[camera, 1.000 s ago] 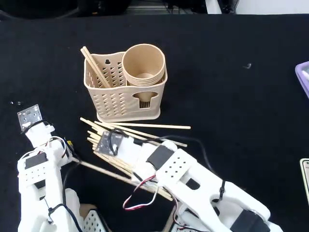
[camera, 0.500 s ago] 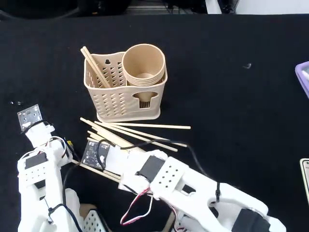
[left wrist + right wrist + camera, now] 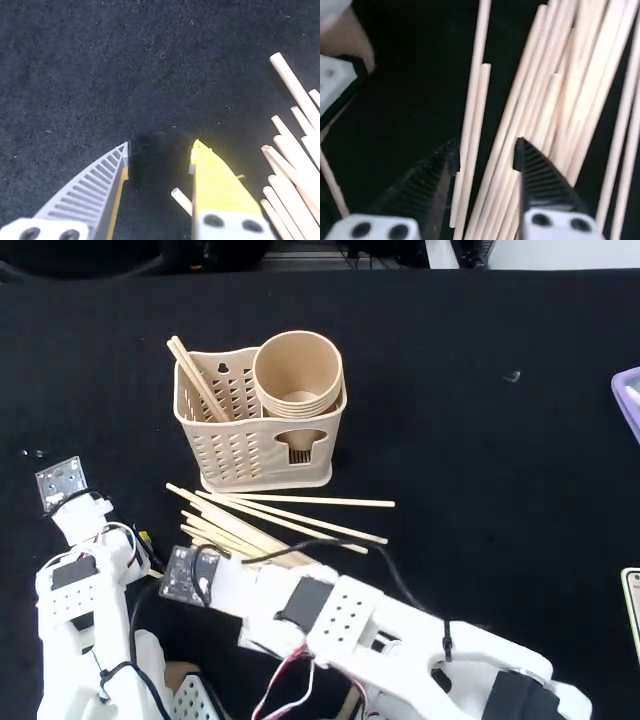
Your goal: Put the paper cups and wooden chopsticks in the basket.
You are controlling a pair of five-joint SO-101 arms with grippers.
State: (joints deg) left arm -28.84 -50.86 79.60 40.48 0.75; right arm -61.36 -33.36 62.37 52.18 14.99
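Observation:
A beige slotted basket (image 3: 245,452) stands left of the table's centre. Stacked paper cups (image 3: 298,370) sit in one compartment and two wooden chopsticks (image 3: 196,377) lean in the other. Several loose chopsticks (image 3: 300,517) lie fanned on the black table just in front of the basket. My right arm (image 3: 330,610) lies across the near end of that pile. My right gripper (image 3: 486,145) is open and low over the chopsticks (image 3: 545,100), with some of them between its fingers. My left gripper (image 3: 161,147) is open over bare cloth, beside the chopstick ends (image 3: 295,165).
My left arm (image 3: 85,570) stands at the front left, close to the right arm's wrist. A purple object (image 3: 628,395) lies at the right edge and another item (image 3: 633,595) below it. The black cloth behind and right of the basket is bare.
My right arm has slid left and toward the table's front along the chopstick pile, uncovering more of the sticks near the basket. The left arm has stayed still.

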